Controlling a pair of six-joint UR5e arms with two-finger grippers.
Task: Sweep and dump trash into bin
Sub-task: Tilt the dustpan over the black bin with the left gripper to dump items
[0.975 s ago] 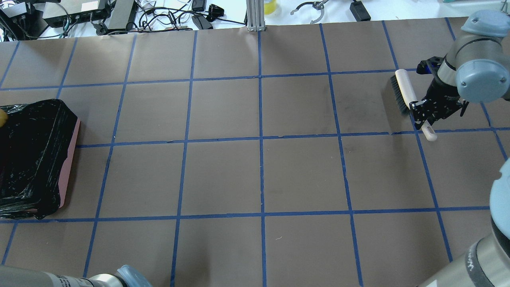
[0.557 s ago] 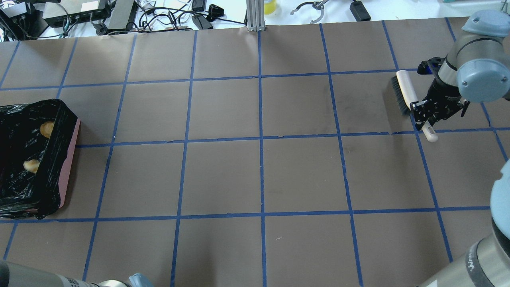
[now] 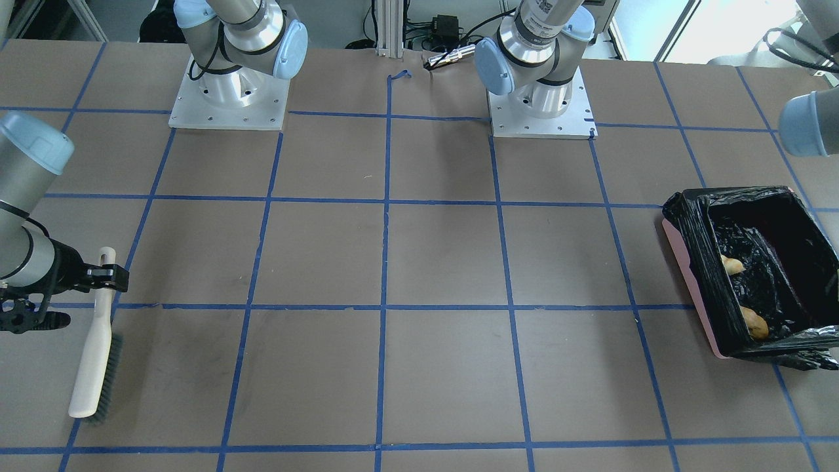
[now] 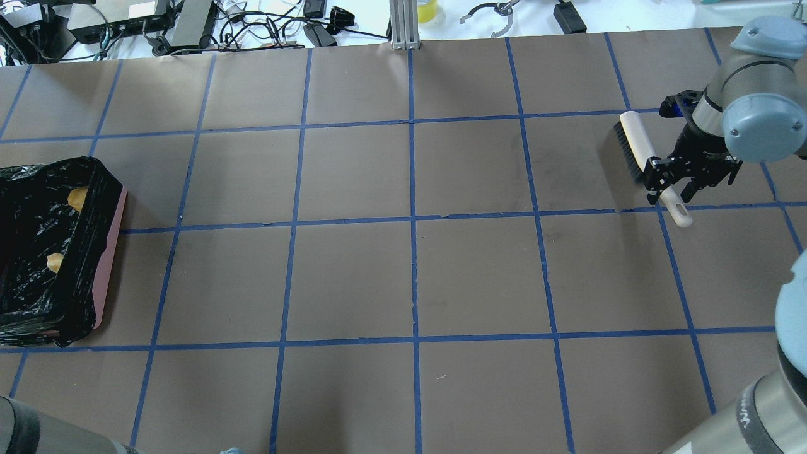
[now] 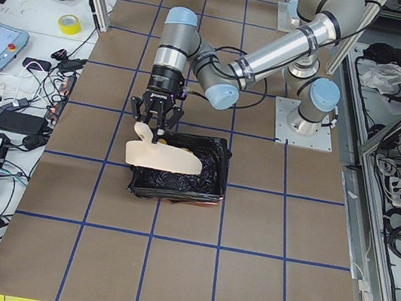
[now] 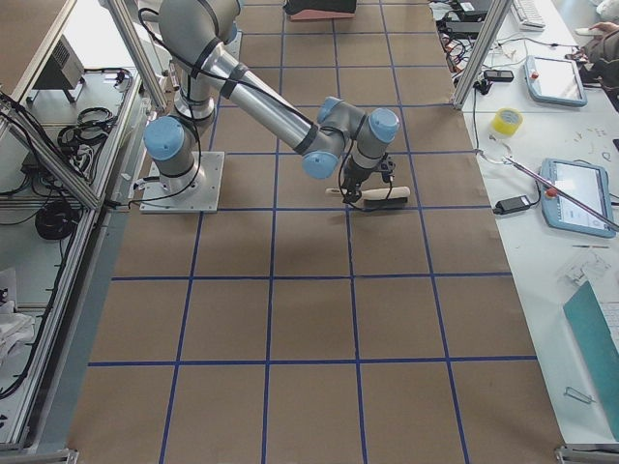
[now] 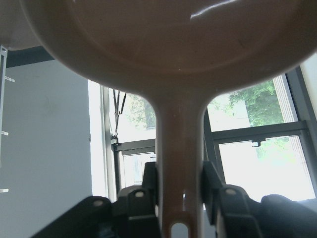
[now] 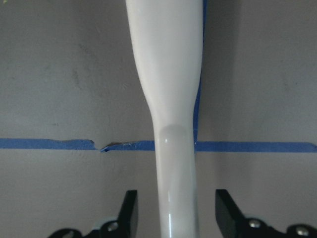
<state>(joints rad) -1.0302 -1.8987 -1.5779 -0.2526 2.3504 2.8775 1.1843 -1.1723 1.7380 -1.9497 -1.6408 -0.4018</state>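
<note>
Only the exterior left view shows the dustpan [image 5: 165, 159] over the bin's [image 5: 180, 185] edge, the left gripper [image 5: 153, 139] clamped on its handle. Two trash pieces [image 3: 732, 265] lie inside. Far from it, the right gripper [image 4: 671, 192] has jaws apart around the brush [image 4: 633, 142].

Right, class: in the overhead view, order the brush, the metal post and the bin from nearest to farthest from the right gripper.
1. Brush, its handle inside the open right gripper.
2. Metal post, far edge, centre.
3. Bin, table's left end.
</note>
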